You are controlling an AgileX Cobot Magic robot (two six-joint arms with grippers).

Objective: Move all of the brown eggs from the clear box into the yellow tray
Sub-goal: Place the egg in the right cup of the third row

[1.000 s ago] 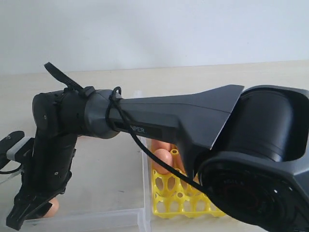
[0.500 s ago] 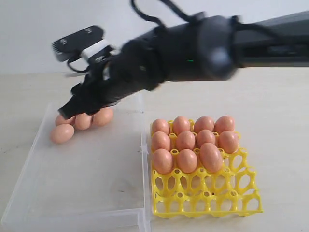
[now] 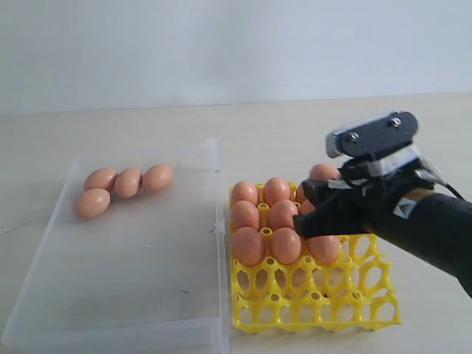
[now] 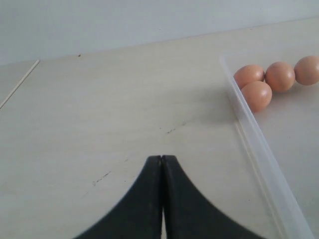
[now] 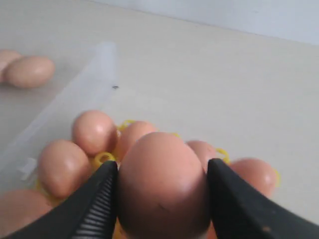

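Over the right half of the yellow tray (image 3: pixel 317 310), my right gripper (image 3: pixel 316 212) is shut on a brown egg (image 5: pixel 162 186), which sits between its black fingers (image 5: pixel 99 196). In the exterior view those fingers hide only part of the held egg. Several brown eggs (image 3: pixel 265 217) fill the tray's far rows. Several more (image 3: pixel 125 184) lie in the far left corner of the clear box (image 3: pixel 133 295). My left gripper (image 4: pixel 162 158) is shut and empty, over bare table beside the box wall (image 4: pixel 254 134), with the box's eggs (image 4: pixel 256 94) beyond it. It does not show in the exterior view.
The clear box and yellow tray sit side by side on a pale wooden table (image 3: pixel 295 133) in front of a white wall. The tray's near two rows of cups (image 3: pixel 295 299) hold nothing. My right arm (image 3: pixel 435 228) comes in from the right edge.
My right arm has swung from over the clear box on the left across to the yellow tray. The eggs in the box lie as they did half a second ago.
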